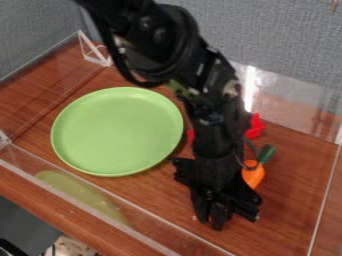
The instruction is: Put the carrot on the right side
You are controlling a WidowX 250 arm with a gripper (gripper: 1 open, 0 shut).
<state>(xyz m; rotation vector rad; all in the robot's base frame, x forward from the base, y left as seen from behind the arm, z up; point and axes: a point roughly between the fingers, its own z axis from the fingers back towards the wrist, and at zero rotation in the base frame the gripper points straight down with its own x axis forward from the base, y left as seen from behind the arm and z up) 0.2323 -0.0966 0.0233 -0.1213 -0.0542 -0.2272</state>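
The small orange carrot (254, 174), with its green top (265, 153) pointing up and back, sticks out on the right side of my black gripper (222, 208). The gripper points down at the wooden table (287, 200), right of the green plate (116, 130) and near the front wall. Its fingers stand close together and look shut on the carrot's lower part, which the fingers hide. The arm comes down from the upper left.
A red block (251, 122) lies behind the carrot at the right. A clear plastic wall (160, 232) rims the table at front and right. A white wire stand (94, 46) sits at the back left. The green plate's reflection shows in the front wall.
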